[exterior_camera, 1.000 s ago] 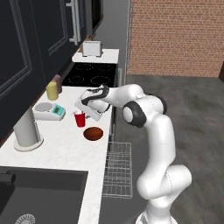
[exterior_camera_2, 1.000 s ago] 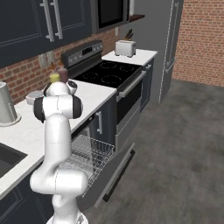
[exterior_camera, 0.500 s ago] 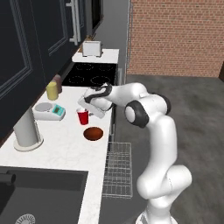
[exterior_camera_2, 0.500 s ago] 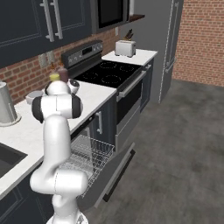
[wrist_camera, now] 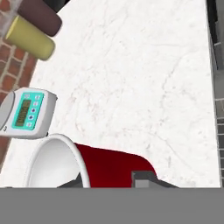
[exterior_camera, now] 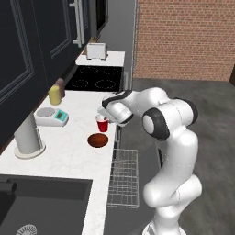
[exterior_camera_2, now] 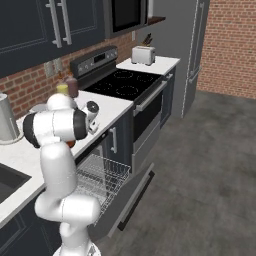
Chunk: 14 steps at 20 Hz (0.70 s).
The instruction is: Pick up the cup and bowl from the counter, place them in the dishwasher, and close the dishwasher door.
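cup (exterior_camera: 103, 124) | hand (exterior_camera: 106, 120) clamped on it over desk (exterior_camera: 69, 151), bowl (exterior_camera: 97, 140) at 6 o'clock | step: carrying cup | next: lower into dishwasher (exterior_camera: 124, 176) rack

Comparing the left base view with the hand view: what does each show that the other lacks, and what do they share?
Left base view alone: the bowl, sink and toaster. Hand view alone: the cup's pale inside up close, lying sideways in the frame. Shared: the cup at the pincer, the scale, yellow jar and white counter.
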Tool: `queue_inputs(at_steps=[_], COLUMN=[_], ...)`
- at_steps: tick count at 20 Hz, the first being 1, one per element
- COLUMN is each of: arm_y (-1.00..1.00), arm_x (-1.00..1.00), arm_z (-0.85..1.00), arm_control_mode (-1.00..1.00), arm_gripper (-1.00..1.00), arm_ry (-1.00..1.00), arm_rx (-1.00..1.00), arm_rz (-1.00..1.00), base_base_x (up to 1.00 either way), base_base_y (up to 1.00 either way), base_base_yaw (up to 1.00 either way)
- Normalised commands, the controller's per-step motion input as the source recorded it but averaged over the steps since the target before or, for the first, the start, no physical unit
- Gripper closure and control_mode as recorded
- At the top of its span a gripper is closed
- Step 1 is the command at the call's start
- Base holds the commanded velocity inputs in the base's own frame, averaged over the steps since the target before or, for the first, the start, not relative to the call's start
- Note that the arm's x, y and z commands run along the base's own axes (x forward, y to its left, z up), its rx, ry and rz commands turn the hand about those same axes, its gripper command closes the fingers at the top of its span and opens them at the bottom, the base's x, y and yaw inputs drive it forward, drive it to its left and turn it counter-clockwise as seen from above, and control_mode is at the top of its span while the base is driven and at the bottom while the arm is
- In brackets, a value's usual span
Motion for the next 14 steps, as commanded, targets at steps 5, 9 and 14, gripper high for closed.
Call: queue_inputs(at_steps=[5,9,14], arm_y=[-0.88,-0.88,-0.79], arm_x=[-0.80,-0.69,-0.63], arm_z=[0.33,0.58,0.51], arm_control_mode=[-1.00,-1.00,-1.00], arm_gripper=[1.00,1.00,1.00], arm_ry=[-0.01,0.00,0.00], arm_rx=[0.01,0.04,0.04], arm_rz=[-0.01,-0.02,-0.02], base_base_x=[0.00,0.00,0.00], base_base_y=[0.00,0.00,0.00], base_base_yaw=[0.00,0.00,0.00])
